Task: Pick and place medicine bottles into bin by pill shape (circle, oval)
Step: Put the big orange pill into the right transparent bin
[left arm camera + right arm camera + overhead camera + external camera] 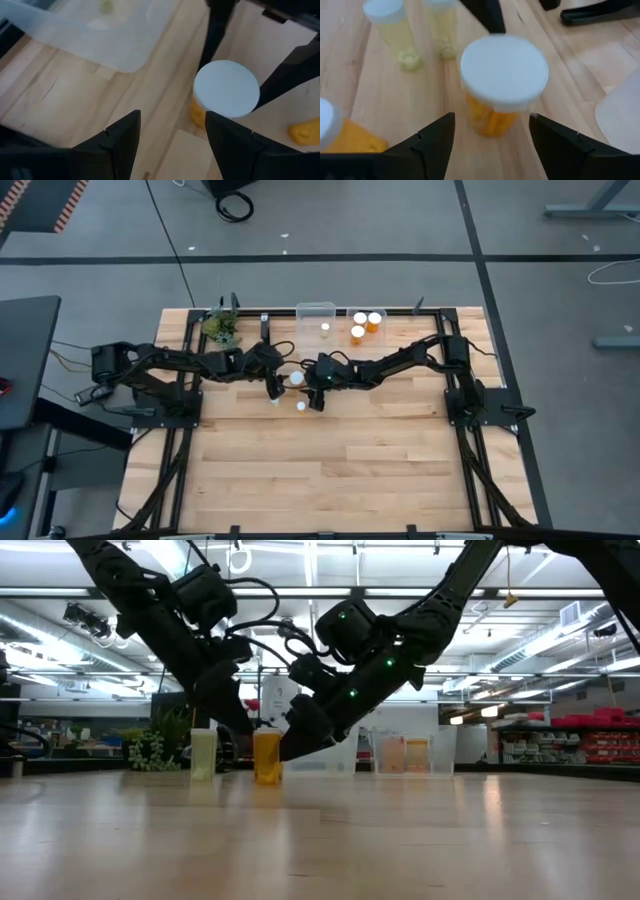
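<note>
An orange medicine bottle (501, 85) stands upright mid-desk between the spread fingers of the right end effector (492, 142), ungripped. The left end effector (172, 137), partly open and empty, crowds close. Two pale bottles (395, 32) stand just beside; clear bins (316, 320) lie beyond.

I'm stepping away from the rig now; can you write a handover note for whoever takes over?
Left tool: open, empty, hovering mid-table beside the white-capped amber bottle.
Right tool: open astride that same bottle, not clamped.
Bins: the clear plastic bin at the far edge holds one small bottle; three orange white-capped bottles sit in the neighbouring bin.
Left to sort: the bottle between the tools, plus two pale yellow bottles nearby and another orange one on the wooden table.
</note>
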You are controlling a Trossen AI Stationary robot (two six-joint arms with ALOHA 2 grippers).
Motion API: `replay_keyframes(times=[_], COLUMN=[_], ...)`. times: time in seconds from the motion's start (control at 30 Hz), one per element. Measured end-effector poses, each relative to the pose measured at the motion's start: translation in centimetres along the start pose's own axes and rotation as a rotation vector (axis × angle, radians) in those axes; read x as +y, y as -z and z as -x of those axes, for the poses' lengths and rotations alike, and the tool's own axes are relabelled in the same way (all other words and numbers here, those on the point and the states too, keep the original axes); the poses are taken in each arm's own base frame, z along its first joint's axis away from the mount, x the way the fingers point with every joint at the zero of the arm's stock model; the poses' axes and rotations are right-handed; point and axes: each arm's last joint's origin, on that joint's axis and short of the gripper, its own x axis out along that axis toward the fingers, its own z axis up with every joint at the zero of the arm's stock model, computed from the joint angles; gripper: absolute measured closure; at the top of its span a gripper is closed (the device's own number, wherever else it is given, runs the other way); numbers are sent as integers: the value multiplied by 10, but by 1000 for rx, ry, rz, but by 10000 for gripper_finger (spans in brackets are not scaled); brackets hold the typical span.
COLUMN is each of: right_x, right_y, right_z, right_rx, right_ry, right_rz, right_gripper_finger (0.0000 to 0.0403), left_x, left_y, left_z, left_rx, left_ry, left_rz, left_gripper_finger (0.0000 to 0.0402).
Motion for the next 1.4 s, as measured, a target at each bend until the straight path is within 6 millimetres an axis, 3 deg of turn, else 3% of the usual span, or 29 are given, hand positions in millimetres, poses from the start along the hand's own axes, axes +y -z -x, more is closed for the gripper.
replay_keyframes(times=[0.47, 0.93, 1.23, 1.4], right_x=[1, 1, -2, -5], right_y=[-6, -6, -15, -31], right_z=[0, 0, 18, 42], right_rx=[-66, -60, 1, 20], right_ry=[-2, -2, 2, 5], right_rz=[-17, -18, -17, -7], right_gripper_finger=[135, 197, 199, 199], left_x=[-8, -8, -3, -2], left_y=[-2, -2, -12, -14], left_z=[0, 0, 20, 23], left_rx=[-23, -25, -98, -119], left_ry=[75, 73, 64, 65], left_rz=[-18, -28, -37, -33], left_gripper_finger=[171, 171, 183, 198])
